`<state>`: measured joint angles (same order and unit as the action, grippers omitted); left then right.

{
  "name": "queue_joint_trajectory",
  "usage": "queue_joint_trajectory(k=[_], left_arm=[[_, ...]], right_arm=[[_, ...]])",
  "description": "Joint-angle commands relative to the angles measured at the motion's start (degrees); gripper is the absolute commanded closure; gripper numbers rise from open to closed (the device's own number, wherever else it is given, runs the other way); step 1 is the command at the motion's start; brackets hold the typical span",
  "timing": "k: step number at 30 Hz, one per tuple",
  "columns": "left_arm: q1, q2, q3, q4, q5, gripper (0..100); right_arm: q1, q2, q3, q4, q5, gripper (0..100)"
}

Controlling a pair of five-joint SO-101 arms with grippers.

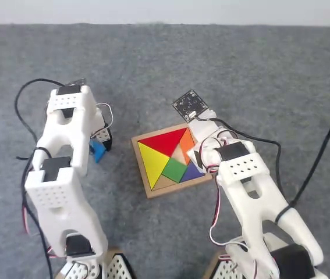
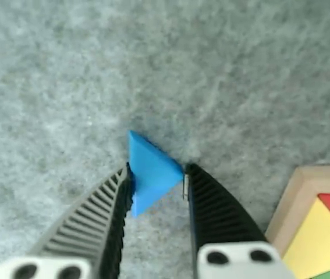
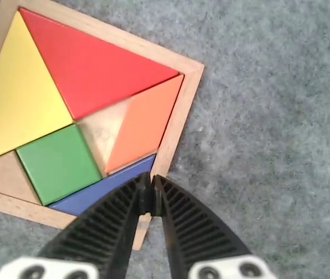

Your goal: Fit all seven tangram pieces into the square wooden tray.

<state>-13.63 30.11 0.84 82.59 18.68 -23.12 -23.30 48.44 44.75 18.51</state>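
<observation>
The square wooden tray (image 1: 143,170) lies mid-table holding red (image 1: 165,141), yellow (image 1: 151,163), green (image 1: 174,170), orange (image 1: 187,143) and purple (image 1: 192,172) pieces. Two triangular gaps (image 3: 103,131) of bare wood show inside it. A blue triangle (image 2: 150,170) sits between the fingers of my left gripper (image 2: 156,178), which is shut on it just above the carpet, left of the tray (image 2: 295,197). The same blue triangle (image 1: 98,151) shows under the left arm in the high view. My right gripper (image 3: 152,187) is shut and empty over the tray's (image 3: 176,125) edge beside the purple piece (image 3: 103,192).
Grey carpet (image 1: 240,70) covers the table. Cables loop beside both arms. A small black circuit board (image 1: 190,103) sits on the right arm just behind the tray.
</observation>
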Motion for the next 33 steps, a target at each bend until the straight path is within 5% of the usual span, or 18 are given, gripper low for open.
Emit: queue_joint_trajectory(k=[1,29,33], left_arm=[[0.7,-0.18,-0.57,0.7,-0.62,97],[1.32,-0.18,-0.66,2.37,-7.91,99],[1.32,0.35,-0.66,2.99,-7.91,89]], right_arm=[[0.66,-3.38,-0.53,-1.01,0.26,97.5],[0.66,-3.38,-0.53,-0.84,0.26,97.5],[0.66,-3.38,-0.53,-0.84,0.26,97.5]])
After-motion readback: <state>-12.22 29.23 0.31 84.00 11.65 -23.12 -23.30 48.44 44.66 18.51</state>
